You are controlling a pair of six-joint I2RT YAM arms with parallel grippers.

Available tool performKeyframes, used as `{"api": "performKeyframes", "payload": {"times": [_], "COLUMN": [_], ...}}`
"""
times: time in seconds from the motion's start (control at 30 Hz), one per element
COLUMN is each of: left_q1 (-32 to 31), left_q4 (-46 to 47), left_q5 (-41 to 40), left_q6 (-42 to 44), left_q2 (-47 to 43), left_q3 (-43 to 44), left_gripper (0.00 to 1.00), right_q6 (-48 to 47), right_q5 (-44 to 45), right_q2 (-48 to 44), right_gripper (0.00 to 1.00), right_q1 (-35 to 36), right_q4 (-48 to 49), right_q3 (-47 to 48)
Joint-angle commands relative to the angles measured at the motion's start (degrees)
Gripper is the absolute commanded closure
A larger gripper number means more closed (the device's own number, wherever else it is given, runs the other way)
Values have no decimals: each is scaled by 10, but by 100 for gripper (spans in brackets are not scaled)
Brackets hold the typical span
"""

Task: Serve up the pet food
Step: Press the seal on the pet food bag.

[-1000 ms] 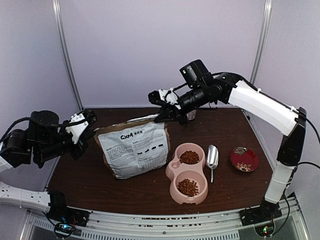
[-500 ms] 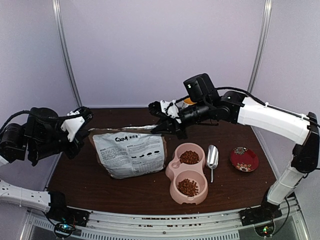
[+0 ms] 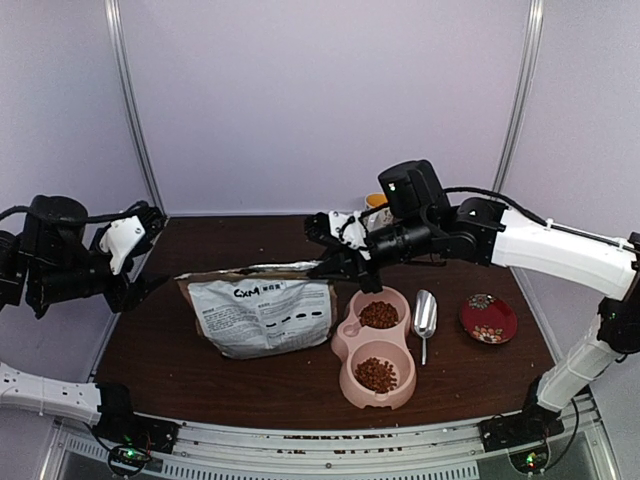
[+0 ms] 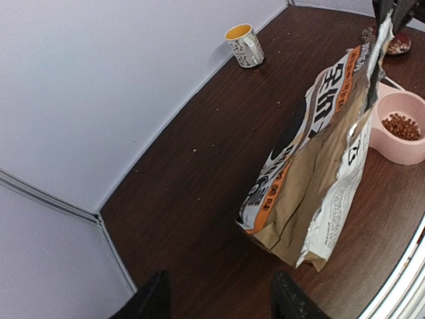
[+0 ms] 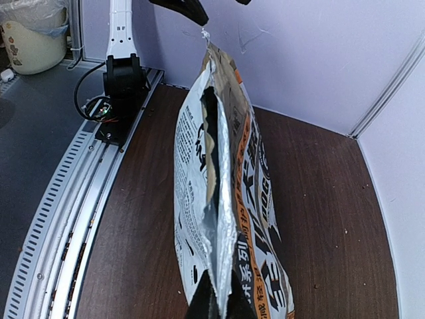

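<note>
Sunk lower than a second ago, the bag (image 3: 265, 315) is pinched at its top corner by the right gripper (image 3: 335, 262) beside the kibble (image 3: 379, 315) filling both cups of the bowl (image 3: 345, 348); from the left wrist, the left gripper (image 4: 219, 299) is spread and empty; from the right wrist, fingers (image 5: 198, 311) clamp the bag's edge.

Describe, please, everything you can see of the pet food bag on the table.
The bag is brown paper with a white printed front label, orange and black print on its back and a silvery foil lining. Its top is open and crumpled. It stands roughly upright on the dark table, just left of the pink double bowl; contact between them cannot be told. The right gripper pinches its upper right corner; nothing else holds it.
</note>
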Motion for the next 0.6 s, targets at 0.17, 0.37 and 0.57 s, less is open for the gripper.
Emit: {"api": "performKeyframes", "payload": {"times": [0.17,0.37,0.57], "left_q1": [3,3,3], "left_q4": [36,44,108], "left_q5": [37,127,162], "left_q6": [33,73,96], "left_q2": [-5,-6,-6], "left_q3": [22,17,-27], "left_gripper": [2,2,4], "right_q6": [18,13,4], "right_q5": [43,56,54], "right_q2": [-42,-47,-60], "right_gripper": [100,100,100], "right_q1": [7,6,6], "right_q4": [69,71,72], "right_q3": [-68,-73,-80]}}
